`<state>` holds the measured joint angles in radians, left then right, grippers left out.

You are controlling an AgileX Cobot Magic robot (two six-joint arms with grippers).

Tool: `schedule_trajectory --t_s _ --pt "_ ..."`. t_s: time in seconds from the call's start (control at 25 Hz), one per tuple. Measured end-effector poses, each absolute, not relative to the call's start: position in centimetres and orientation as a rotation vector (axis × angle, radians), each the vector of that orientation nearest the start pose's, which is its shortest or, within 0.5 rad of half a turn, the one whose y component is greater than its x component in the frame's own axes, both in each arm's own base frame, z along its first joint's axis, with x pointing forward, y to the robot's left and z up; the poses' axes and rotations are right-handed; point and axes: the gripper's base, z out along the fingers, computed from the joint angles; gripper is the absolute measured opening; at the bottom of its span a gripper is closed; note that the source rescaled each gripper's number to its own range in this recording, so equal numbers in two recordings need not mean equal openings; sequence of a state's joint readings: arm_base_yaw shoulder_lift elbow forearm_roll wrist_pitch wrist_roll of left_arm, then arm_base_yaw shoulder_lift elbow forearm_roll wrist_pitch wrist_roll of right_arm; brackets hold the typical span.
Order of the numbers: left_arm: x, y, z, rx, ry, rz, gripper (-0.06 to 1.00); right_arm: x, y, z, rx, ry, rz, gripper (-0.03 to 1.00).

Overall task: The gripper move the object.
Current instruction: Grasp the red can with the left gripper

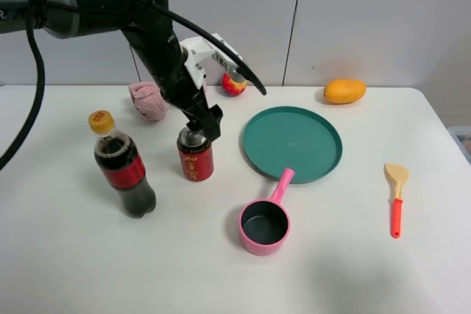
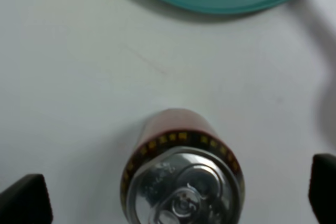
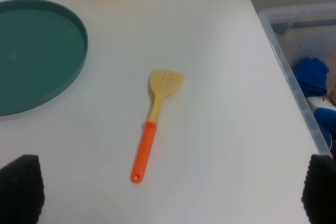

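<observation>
we look down on a white worktop (image 1: 331, 270). a small red drink can (image 1: 196, 161), with yellow lettering and a silver top, stands upright left of centre. a cola bottle (image 1: 124, 174) with a yellow cap is on its left and a round teal plate (image 1: 293, 143) on its right; the can touches neither.

the left gripper (image 1: 204, 127), the black end of a large black arm trailing cables, hangs just above the can's top. in the left wrist view its two black fingertips (image 2: 23, 200) sit at opposite edges of the picture. the can is centred between them, with bare worktop on both sides, so this gripper is spread wide and has hold of nothing.

a pink saucepan (image 1: 263, 224) sits in front of the plate, its handle pointing up to the plate's near rim. a spatula (image 1: 396, 196) with an orange handle lies well to the right. a yellow-orange fruit (image 1: 344, 90) rests near the back edge, and a pink bundle (image 1: 149, 101) sits behind the bottle.

the right gripper (image 3: 170, 187) shows only in its own wrist view. its dark fingertips are far apart and grasp nothing, and the spatula lies on the worktop beyond them. a clear plastic bin (image 3: 294, 35) stands just past the worktop's edge.
</observation>
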<state>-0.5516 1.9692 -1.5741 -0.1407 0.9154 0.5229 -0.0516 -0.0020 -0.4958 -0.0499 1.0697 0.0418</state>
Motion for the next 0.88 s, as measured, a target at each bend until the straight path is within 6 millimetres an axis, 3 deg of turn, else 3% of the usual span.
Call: schedule_trajectory --t_s 0.68,0.88 --pt "36.5 -23.6 17.3 1.386 2.532 -0.171 1.00 -0.5 -0.4 27.5 0.098 2.053 -0.066 1.00" --pt "36.0 -23.2 15.4 1.373 2.533 -0.162 1.00 -0.5 -0.4 27.5 0.098 2.053 -0.066 1.00"
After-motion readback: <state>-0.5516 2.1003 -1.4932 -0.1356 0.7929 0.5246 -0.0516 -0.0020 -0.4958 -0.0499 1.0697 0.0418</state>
